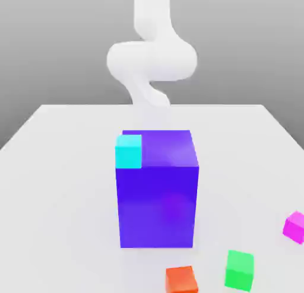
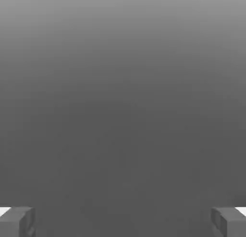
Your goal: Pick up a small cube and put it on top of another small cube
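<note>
Beneath cyan cube [image 1: 129, 152] — purple block [image 1: 157, 206]

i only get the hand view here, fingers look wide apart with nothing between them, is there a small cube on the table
Observer: Yes, in the exterior view a small green cube sits on the table.
operator: anything small next to it i could stack on
Observer: A small orange-red cube lies beside it, toward the exterior view's left, with a gap between them.
operator: and is there anything tall i should steer round
Observer: A big blue-violet block stands farther back on the table, toward the arm's side.
</note>
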You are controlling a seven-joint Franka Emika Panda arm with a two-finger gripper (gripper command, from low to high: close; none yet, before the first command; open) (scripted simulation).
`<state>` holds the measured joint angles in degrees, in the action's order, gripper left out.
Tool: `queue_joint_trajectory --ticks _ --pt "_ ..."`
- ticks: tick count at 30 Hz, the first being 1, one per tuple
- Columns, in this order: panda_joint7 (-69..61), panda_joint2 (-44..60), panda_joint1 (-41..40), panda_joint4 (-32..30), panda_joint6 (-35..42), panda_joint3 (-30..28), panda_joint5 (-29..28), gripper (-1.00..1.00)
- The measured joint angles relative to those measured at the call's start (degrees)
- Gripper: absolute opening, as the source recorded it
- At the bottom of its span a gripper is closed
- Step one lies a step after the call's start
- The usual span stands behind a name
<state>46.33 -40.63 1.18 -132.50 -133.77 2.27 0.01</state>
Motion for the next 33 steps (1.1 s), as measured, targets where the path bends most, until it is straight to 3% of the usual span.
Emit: queue_joint_trajectory --ticks 10,19,26,31,32,33 --pt "3.31 20.82 4.67 -2.91 -8.11 10.38 -1.75 0.0" --pt "9.65 39.83 11.64 -5.43 -15.11 18.19 -8.07 0.0" --pt "15.29 54.9 19.14 -7.29 -20.31 19.61 -14.0 0.0" --pt "20.64 65.37 24.91 -5.54 -27.04 14.12 -20.85 0.0" --pt "21.42 66.93 25.94 -5.15 -28.22 12.89 -21.87 -1.0" --pt "21.42 66.93 25.94 -5.15 -28.22 12.89 -21.87 -1.0"
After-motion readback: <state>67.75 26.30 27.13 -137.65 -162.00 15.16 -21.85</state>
